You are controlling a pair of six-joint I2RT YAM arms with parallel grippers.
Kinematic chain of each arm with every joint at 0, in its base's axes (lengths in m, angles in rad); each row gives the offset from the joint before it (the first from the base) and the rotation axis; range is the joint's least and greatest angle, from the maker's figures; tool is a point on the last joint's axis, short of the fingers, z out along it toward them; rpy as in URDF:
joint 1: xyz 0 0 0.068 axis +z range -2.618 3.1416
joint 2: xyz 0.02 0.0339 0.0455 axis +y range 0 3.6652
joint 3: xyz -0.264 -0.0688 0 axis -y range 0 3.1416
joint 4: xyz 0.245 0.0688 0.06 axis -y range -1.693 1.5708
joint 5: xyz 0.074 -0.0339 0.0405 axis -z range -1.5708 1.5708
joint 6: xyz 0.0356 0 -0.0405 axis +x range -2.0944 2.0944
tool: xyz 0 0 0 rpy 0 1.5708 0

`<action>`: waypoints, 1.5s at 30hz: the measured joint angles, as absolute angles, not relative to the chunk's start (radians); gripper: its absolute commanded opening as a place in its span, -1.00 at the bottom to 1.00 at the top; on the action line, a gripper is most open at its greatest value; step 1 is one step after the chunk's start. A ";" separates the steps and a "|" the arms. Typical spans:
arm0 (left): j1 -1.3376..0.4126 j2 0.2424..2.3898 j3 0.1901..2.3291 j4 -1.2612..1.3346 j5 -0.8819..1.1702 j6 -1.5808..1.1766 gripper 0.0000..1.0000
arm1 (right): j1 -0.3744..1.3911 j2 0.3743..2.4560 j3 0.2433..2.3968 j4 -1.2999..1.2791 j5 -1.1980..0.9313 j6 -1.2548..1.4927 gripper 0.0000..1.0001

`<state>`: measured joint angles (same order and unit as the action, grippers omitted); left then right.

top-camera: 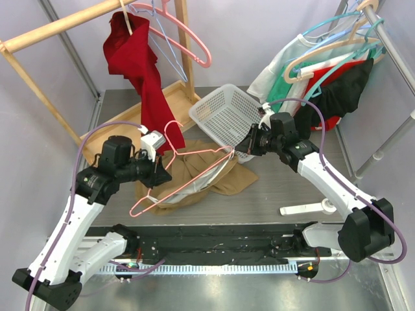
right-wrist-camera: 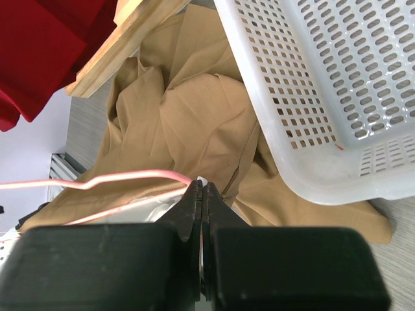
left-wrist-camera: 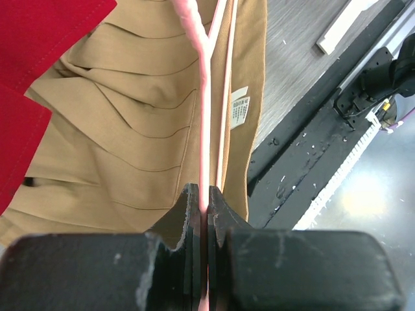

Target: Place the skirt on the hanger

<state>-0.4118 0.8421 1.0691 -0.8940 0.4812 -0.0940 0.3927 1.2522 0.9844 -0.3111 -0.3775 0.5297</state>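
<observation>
The tan skirt (top-camera: 230, 181) lies bunched on the table between both arms. A pink wire hanger (top-camera: 170, 194) is held slanting over it, with the skirt's upper edge below the lower bar. My left gripper (top-camera: 163, 173) is shut on the hanger's wire (left-wrist-camera: 203, 129), which runs straight out between the jaws over the pleated skirt (left-wrist-camera: 130, 149). My right gripper (top-camera: 242, 148) is at the hanger's right end, shut on a pale edge of the skirt (right-wrist-camera: 194, 103), beside the tip of the hanger (right-wrist-camera: 130, 175).
A white perforated basket (top-camera: 227, 113) stands tilted just behind the right gripper. A wooden rack (top-camera: 58, 26) at the back left carries a red garment (top-camera: 139, 65) and spare hangers (top-camera: 188, 39). Clothes hang on a metal rail (top-camera: 324, 71) at the right. A white object (top-camera: 308, 208) lies near the right base.
</observation>
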 measured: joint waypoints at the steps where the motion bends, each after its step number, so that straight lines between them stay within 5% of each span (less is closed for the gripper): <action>1: -0.412 0.842 1.066 -0.892 0.484 -0.095 -1.00 | 0.391 1.258 0.989 -0.311 -0.381 0.530 -0.98; 45: -0.412 0.848 1.050 -0.884 0.463 -0.096 -1.00 | 0.368 1.291 1.019 -0.284 -0.455 0.571 -0.98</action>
